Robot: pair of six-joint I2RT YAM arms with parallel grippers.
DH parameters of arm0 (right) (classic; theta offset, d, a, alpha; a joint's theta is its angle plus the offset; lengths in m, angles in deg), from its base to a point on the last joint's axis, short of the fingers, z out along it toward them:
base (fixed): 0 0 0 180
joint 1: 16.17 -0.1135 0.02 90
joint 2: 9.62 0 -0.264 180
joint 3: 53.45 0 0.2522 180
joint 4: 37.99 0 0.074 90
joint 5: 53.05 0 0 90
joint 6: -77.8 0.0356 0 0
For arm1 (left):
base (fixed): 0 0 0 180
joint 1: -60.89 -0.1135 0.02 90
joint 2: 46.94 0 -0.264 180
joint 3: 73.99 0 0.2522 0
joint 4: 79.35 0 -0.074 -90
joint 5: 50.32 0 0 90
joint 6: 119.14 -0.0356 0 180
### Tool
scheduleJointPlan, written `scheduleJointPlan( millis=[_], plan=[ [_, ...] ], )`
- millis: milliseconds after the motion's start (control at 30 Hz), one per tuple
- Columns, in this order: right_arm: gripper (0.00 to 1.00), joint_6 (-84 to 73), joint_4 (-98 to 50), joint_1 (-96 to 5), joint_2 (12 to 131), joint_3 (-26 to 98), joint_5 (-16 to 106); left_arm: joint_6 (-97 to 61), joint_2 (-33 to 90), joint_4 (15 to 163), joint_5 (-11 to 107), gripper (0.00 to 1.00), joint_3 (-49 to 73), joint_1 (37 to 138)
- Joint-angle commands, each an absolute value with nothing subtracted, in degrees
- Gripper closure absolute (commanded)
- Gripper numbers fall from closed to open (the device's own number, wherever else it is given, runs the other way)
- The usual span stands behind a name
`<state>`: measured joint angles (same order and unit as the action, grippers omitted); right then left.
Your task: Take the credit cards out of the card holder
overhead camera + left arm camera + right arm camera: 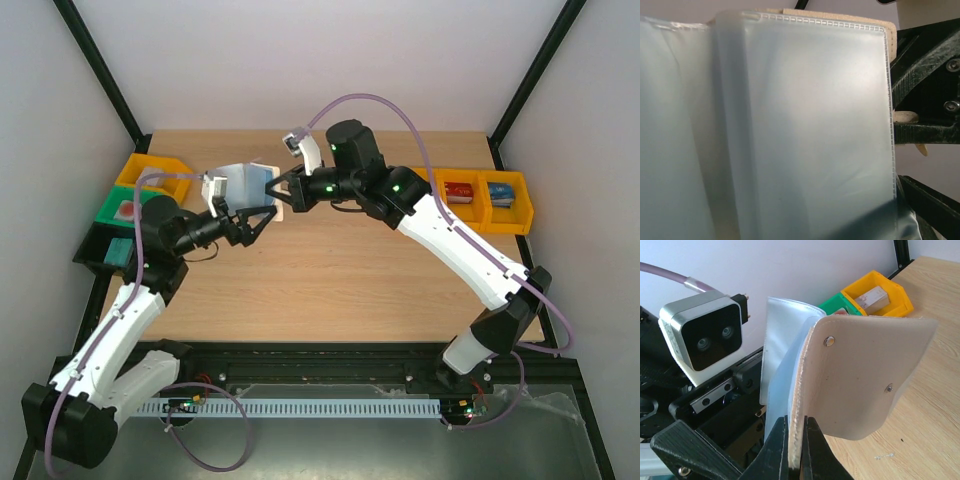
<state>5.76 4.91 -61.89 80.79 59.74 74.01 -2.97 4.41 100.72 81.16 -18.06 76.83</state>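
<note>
Card holder: a pale beige, flat, book-style wallet (243,186) held up off the light wooden worktop (330,280). It is upper left of centre in the top view, between the two claws.
Right claw: the black claw (285,192) is pinched tight on the lower edge of the beige cover (two small metal studs show on that cover in the right wrist view).
Left claw: the black claw (248,222) is spread wide in a V just below the holder in the top view. Whether it touches anything cannot be told.
Sleeves: frosted clear plastic sleeves (805,125) fan away from the cover and fill nearly the whole left wrist view. What they hold cannot be made out through the frosting.
Bins, left edge of top view: a yellow plastic bin (135,165), a green plastic bin (107,212) below it, and a dark bin (88,250) lowest.
Bins, right edge of top view: two yellow plastic bins side by side (481,210), with a red item in one and a blue item in the other.
</note>
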Motion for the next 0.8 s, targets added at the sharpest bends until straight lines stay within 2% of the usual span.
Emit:
scheduleJointPlan(
  millis=[0, 133, 333, 567, 667, 767],
  plan=[
    [0.98, 2.49, 8.57, -59.88, 76.57, 59.09, 75.21, 0.74, 3.82, 106.21, 85.92, 0.00, -18.75, 73.45],
    [0.98, 1.82, 9.09, -59.41, 76.25, 59.25, 76.57, 2.56, 3.85, 104.34, 82.93, 0.01, -18.90, 70.86],
    [0.98, -0.35, 11.94, -58.66, 76.18, 59.29, 75.26, 5.07, 3.80, 110.08, 88.88, 0.01, -19.22, 68.00],
    [0.98, 0.35, 11.12, -58.63, 76.42, 59.36, 75.74, 5.05, 3.37, 111.04, 90.47, 0.00, -19.30, 67.57],
    [0.98, 1.14, 9.96, -58.63, 76.34, 59.22, 77.30, 1.77, 3.83, 105.85, 84.82, 0.01, -18.28, 67.57],
    [0.98, 2.65, 7.79, -58.63, 76.29, 58.42, 77.76, -5.55, 4.59, 102.78, 84.94, 0.01, -16.55, 69.61]
  ],
)
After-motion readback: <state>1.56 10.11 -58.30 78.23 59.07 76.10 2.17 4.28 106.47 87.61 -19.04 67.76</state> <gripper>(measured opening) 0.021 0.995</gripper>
